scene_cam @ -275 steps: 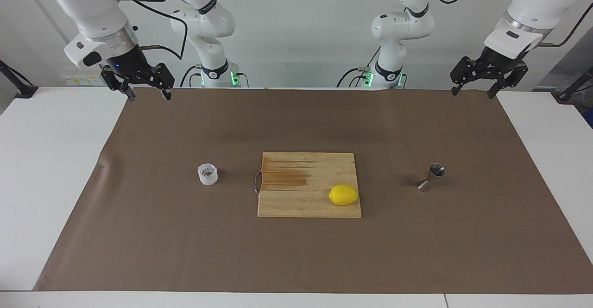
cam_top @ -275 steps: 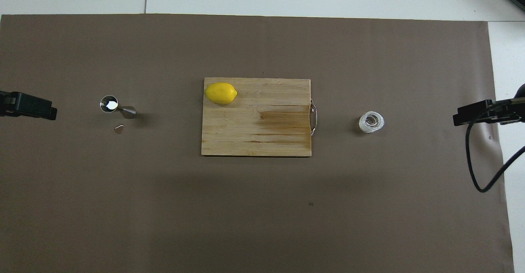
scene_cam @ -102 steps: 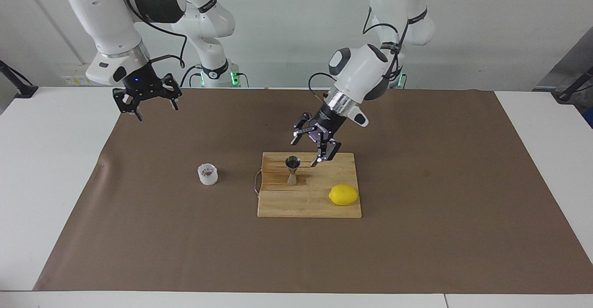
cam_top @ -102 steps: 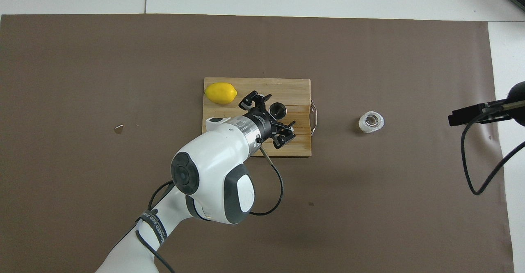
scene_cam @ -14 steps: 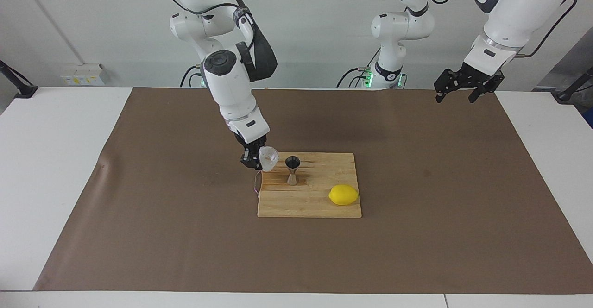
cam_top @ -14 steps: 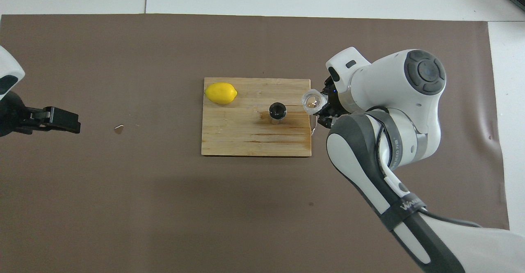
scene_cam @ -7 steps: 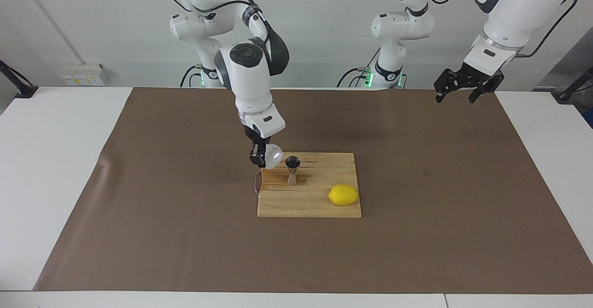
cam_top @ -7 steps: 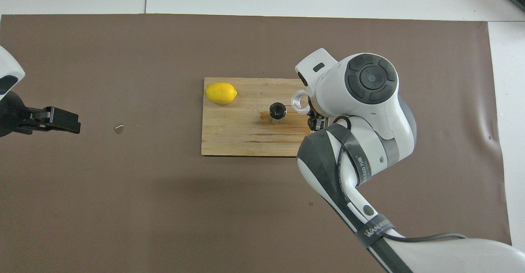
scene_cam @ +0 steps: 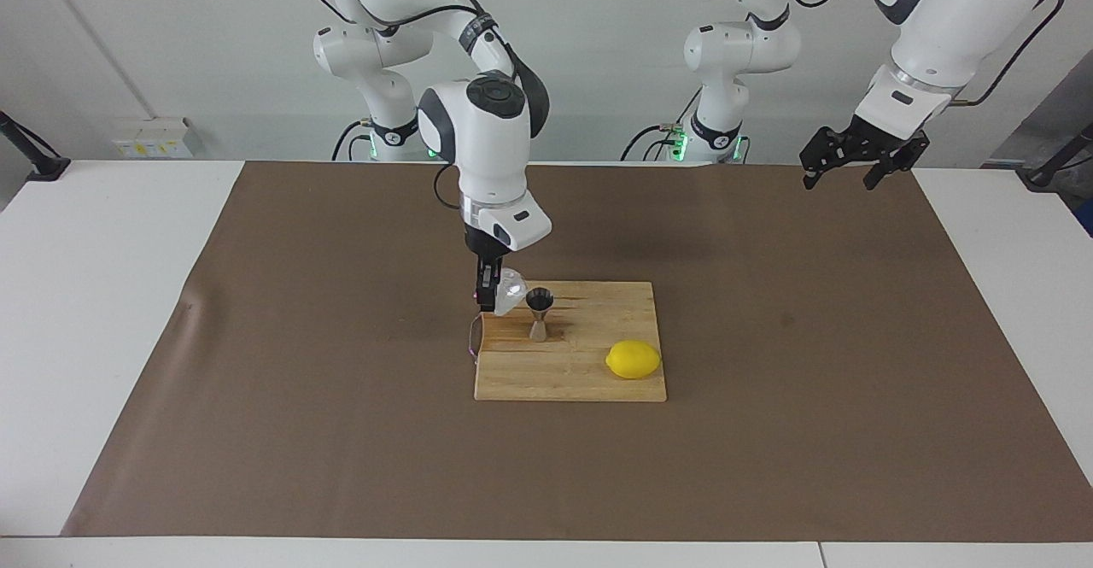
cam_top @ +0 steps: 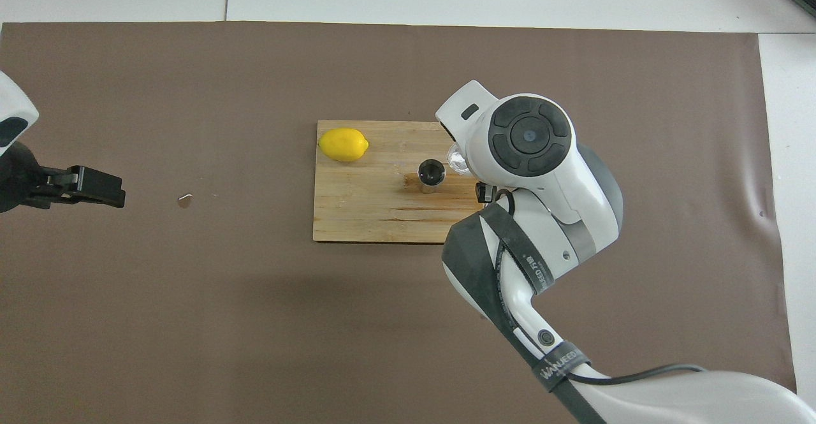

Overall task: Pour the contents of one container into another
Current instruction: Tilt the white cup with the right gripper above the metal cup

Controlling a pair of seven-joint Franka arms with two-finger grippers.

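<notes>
The translucent ridged cup (scene_cam: 511, 288) is in my right gripper (scene_cam: 493, 295), which is shut on it. The cup is tipped steeply, its mouth turned toward the steel hourglass jigger (scene_cam: 539, 313) and just beside the jigger's dark mouth. The jigger stands upright on the wooden cutting board (scene_cam: 589, 382). In the overhead view my right arm's wrist covers most of the cup (cam_top: 455, 160), which sits right beside the jigger (cam_top: 431, 174). My left gripper (scene_cam: 854, 171) is open and empty, waiting high over the left arm's end of the mat.
A yellow lemon (scene_cam: 633, 359) lies on the board's corner farthest from the robots, toward the left arm's end. A small drop of clear liquid lies on the brown mat (scene_cam: 299, 397) toward the left arm's end.
My right gripper has carried the cup closer to the jigger and tipped it from upright to steeply tilted. The left arm has stayed still.
</notes>
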